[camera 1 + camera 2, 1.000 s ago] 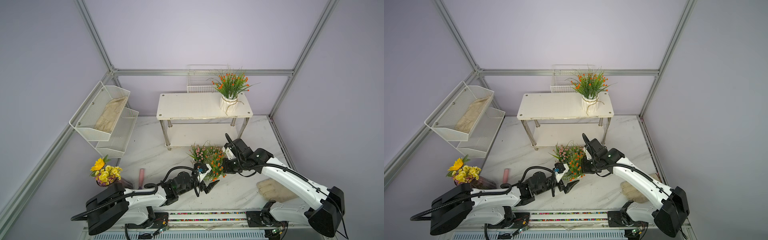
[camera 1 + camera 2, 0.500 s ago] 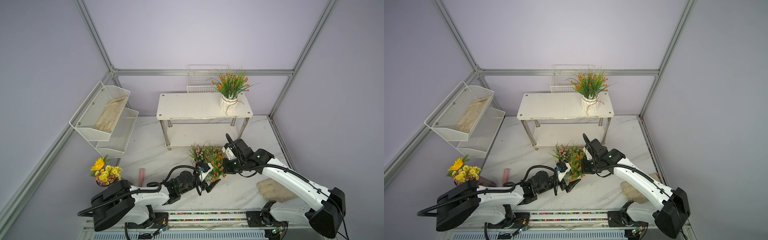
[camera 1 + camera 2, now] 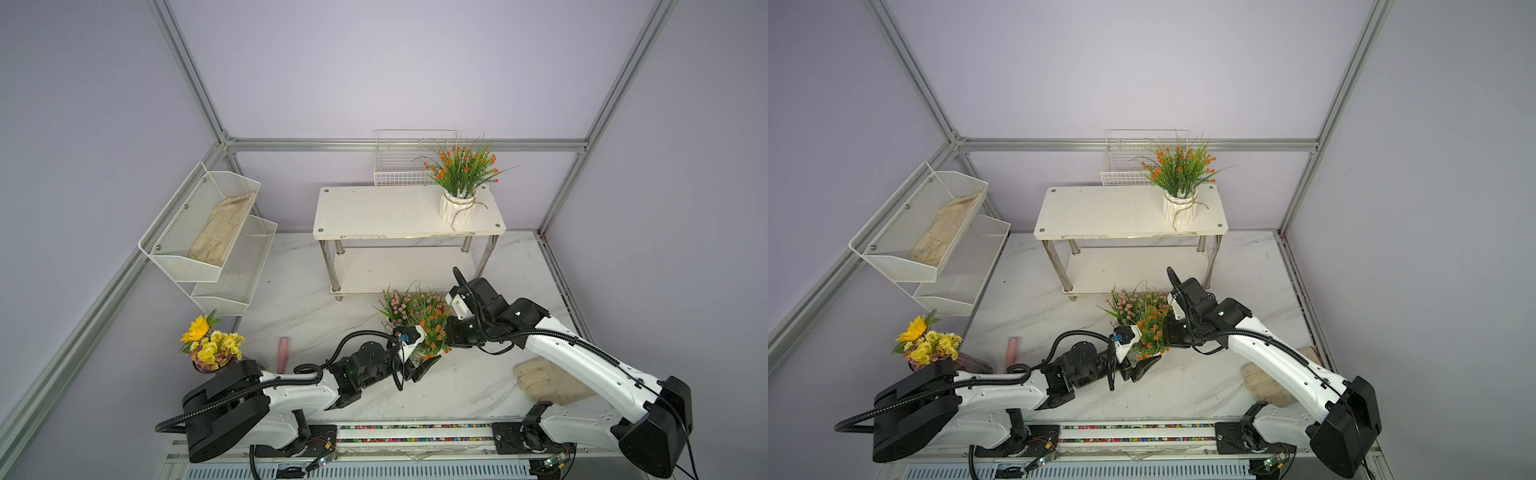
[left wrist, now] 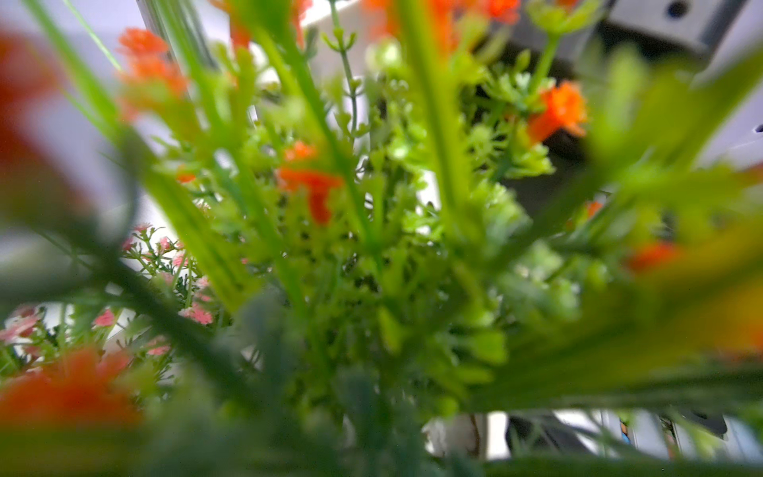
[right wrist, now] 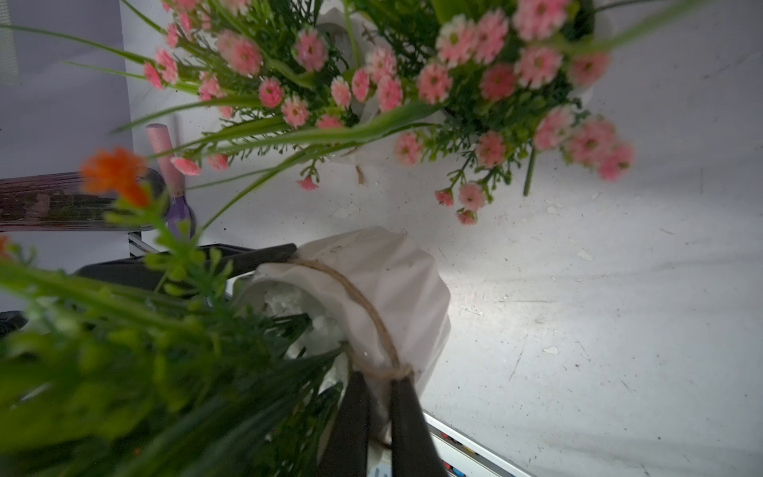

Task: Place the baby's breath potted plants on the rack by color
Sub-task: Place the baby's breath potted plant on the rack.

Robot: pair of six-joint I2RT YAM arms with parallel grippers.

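Blurred orange plant (image 4: 371,247) leaves fill my left wrist view. In both top views they hide most of its pot (image 5: 392,285). I can't judge the left gripper (image 3: 419,357) grip.

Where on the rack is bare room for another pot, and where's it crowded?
Top board bare from the end nearest the mesh bins to the shelved orange plant; lower board looks bare. Crowded in front: pink plants, second orange plant pinched by the right claw, left claw beside it.

I nudged the left pincer (image 3: 424,352) slightly further around the orange-bloomed plant in its white ribbed pot (image 3: 434,328), and its jaws began narrowing.
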